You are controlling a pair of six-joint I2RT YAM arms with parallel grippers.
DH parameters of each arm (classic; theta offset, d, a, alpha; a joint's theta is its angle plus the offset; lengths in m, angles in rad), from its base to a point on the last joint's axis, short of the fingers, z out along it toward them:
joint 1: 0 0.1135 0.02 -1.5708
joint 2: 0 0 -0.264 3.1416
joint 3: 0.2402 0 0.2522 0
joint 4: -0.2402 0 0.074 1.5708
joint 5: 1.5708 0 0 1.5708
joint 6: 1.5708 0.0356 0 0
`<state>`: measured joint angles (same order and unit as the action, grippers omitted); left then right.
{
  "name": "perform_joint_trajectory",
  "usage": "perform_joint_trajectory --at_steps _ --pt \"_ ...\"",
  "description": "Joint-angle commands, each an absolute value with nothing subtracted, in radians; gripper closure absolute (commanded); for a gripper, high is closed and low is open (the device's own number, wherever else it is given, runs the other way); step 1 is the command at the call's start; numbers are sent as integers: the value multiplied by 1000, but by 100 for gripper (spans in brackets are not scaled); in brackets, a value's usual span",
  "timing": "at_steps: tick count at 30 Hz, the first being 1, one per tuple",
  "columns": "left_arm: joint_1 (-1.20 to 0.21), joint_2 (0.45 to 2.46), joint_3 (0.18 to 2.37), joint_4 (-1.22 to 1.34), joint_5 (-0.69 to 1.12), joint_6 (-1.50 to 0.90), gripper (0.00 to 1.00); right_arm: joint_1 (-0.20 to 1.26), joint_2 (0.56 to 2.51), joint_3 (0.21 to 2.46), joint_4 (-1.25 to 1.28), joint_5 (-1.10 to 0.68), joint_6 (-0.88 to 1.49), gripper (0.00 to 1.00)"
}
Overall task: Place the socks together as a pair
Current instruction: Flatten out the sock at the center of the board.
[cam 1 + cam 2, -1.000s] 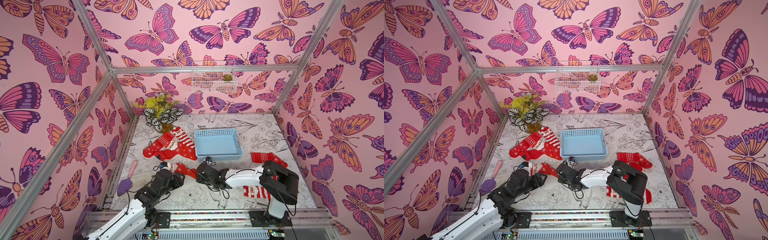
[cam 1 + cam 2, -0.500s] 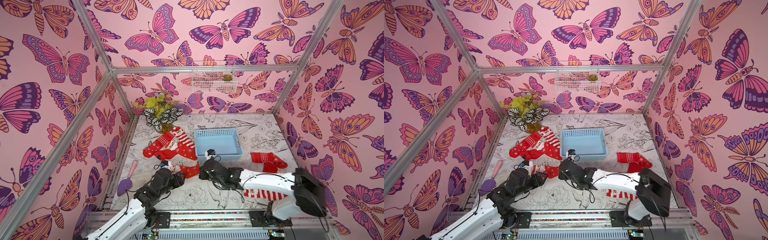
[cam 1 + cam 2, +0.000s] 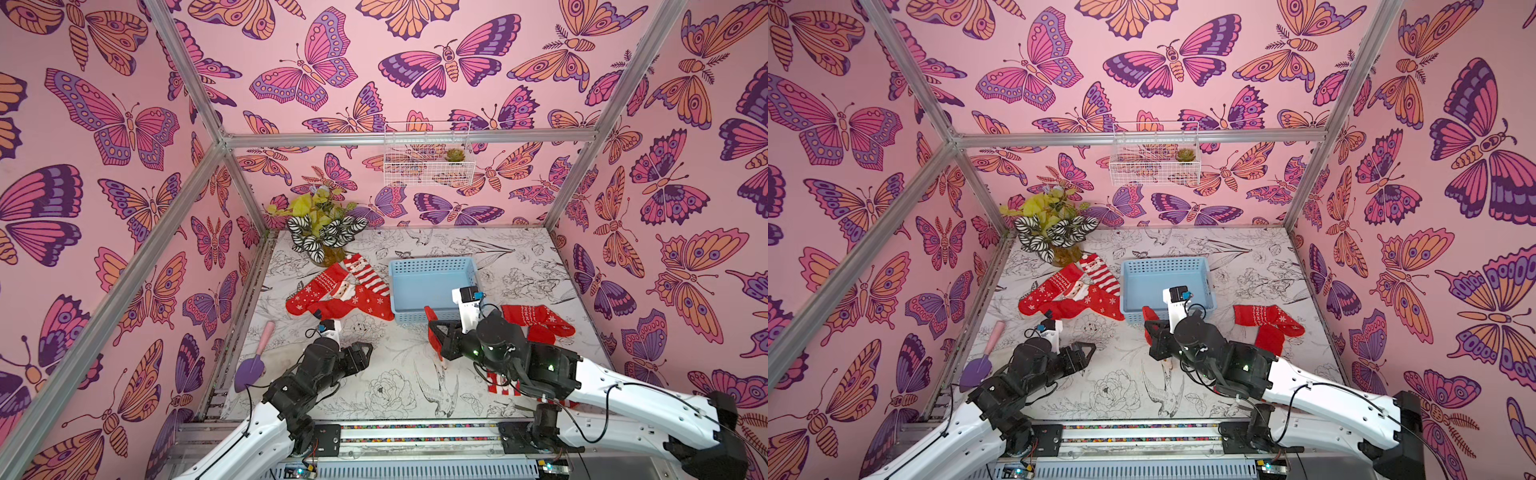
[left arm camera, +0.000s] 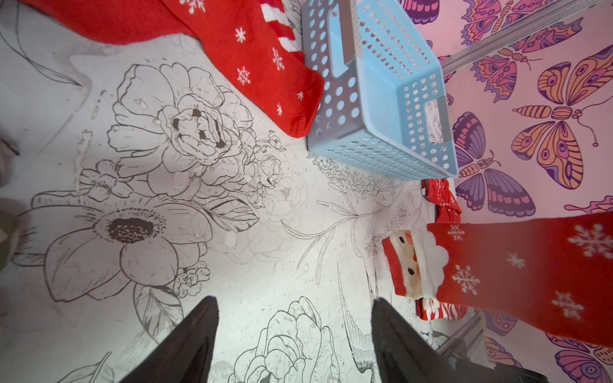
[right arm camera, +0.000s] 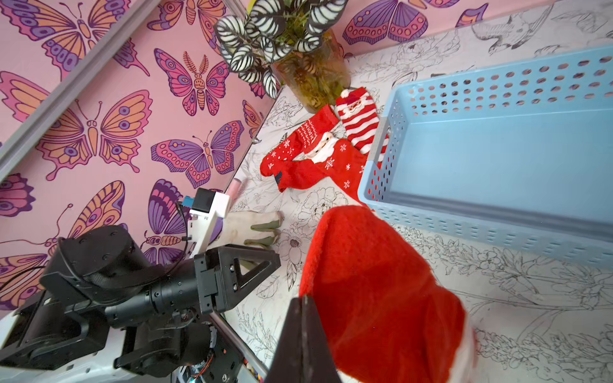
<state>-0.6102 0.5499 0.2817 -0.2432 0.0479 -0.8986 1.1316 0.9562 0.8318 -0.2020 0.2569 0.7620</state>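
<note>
Right wrist view: right gripper (image 5: 302, 310) pinched tight on red sock (image 5: 374, 282), held above table (image 3: 395, 386) at blue basket's (image 3: 432, 266) near edge; left gripper (image 4: 295, 303) low, jaws apart, empty.

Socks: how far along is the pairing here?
Done: possibly one pair, two patterned red socks overlapping right of the blue basket. In hand: right gripper holds a Santa snowflake sock aloft; left gripper open, empty. Left: the sock pile by the plant, a striped sock front right.

Pink butterfly walls (image 3: 457, 208) are enclosing me; above the blue basket a wire shelf (image 3: 428, 166) is hanging, perhaps holding a small succulent (image 3: 455, 155).
</note>
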Motion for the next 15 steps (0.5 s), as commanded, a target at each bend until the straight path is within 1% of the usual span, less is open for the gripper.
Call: perform_joint_trajectory --at_steps 1,4,6,8,11,14,15 --pt "-617 520 257 -255 20 -900 25 1179 1019 836 -93 192 770 100" --pt "-618 496 254 -269 10 -902 26 1257 1091 916 -54 227 720 100" --pt "-617 480 263 -304 -12 -904 26 1313 1109 969 -83 296 672 100" --pt "-616 462 276 -359 -62 -921 27 1334 1097 999 -151 369 658 100" --pt "-617 434 280 -399 -109 -930 28 1334 1038 954 -250 540 729 100" --pt "-616 409 276 -407 -124 -934 29 1328 972 841 -371 740 888 100" --pt "-617 404 277 -406 -127 -936 28 1324 958 809 -423 779 944 100"
